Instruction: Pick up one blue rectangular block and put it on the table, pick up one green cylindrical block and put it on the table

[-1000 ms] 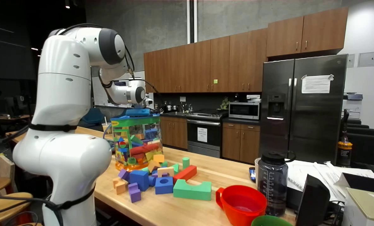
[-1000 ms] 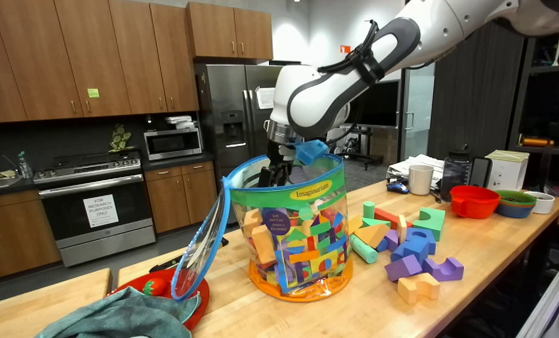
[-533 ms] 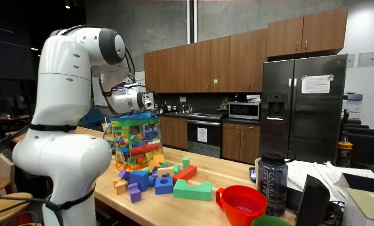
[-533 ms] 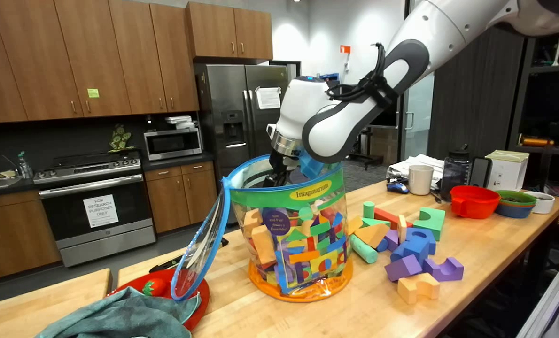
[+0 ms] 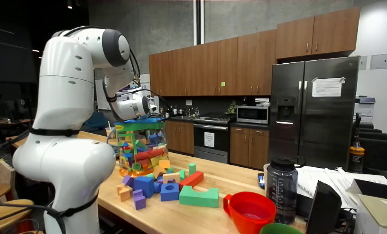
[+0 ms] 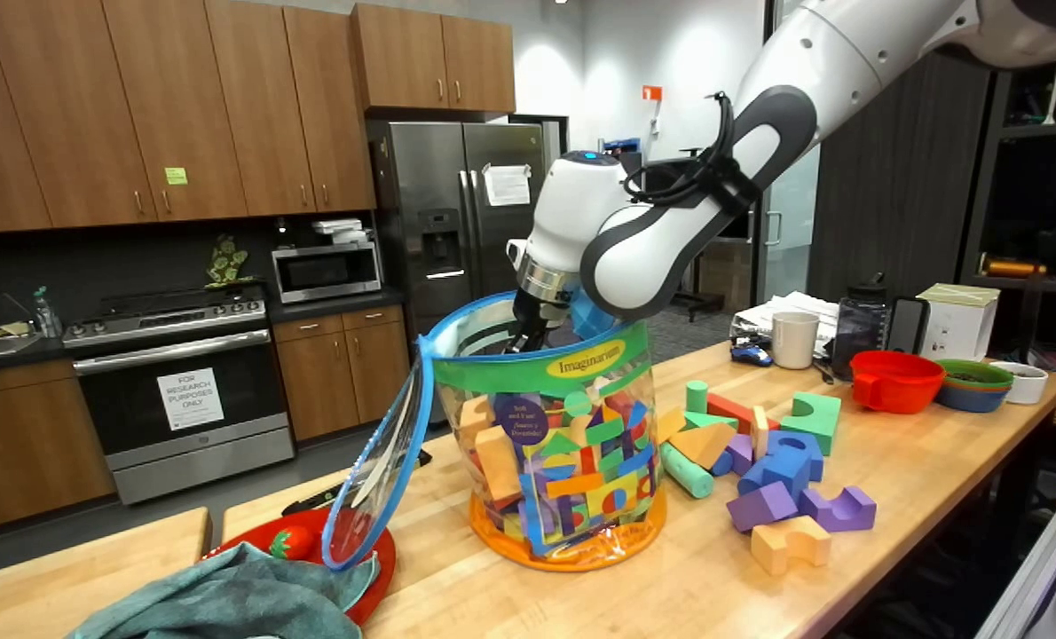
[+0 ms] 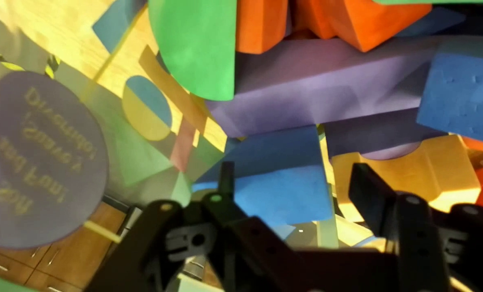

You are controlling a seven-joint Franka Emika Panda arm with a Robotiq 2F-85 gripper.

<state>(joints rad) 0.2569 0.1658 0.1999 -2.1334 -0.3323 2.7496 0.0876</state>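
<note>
Inside the clear Imaginarium bag (image 6: 503, 374), the Robotiq gripper (image 7: 293, 176) hangs spread and empty — presumably to straddle a blue rectangular block (image 7: 272, 180).

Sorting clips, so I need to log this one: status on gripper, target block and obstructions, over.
Gripper open, inside the bag. Blue block in front of it, likely target, ungripped. Purple block and yellow block close by, may crowd the grasp.

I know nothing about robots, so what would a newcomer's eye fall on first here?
Probably the big white arm, bent over the pale table, with its black hand open inside a clear tub of bright toy blocks. Next, perhaps, the jumble of loose blocks beside that tub, then the red cup farther along the table.
</note>
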